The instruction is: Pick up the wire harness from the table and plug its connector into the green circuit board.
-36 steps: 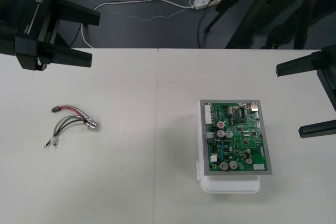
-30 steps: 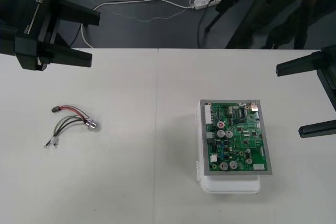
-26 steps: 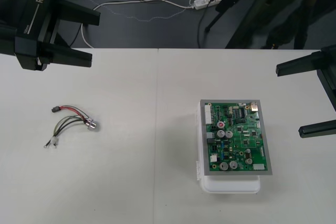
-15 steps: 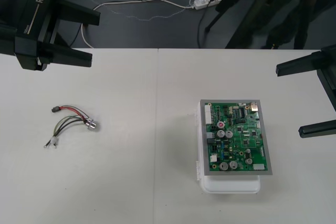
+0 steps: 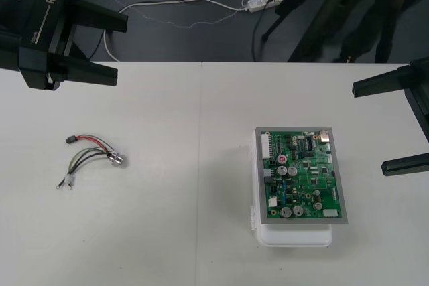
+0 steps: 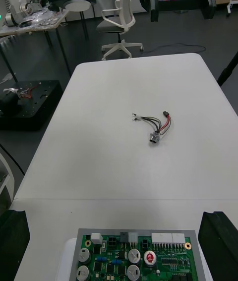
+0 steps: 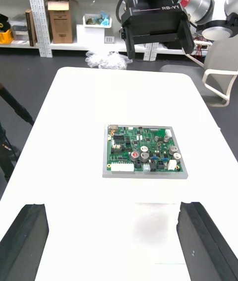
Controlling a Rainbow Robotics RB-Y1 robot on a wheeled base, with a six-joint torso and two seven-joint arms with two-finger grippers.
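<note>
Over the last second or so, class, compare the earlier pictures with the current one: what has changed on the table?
Nothing has visibly changed. The wire harness lies loose on the left part of the table, well apart from the green circuit board on its white base. The left gripper and right gripper wait open at their own sides, holding nothing.

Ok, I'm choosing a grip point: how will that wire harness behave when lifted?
Probably floppy: the wire harness is thin loose wires fanning apart, so free ends should dangle. The round metal socket likely weighs that end down and could roll if nudged.
</note>
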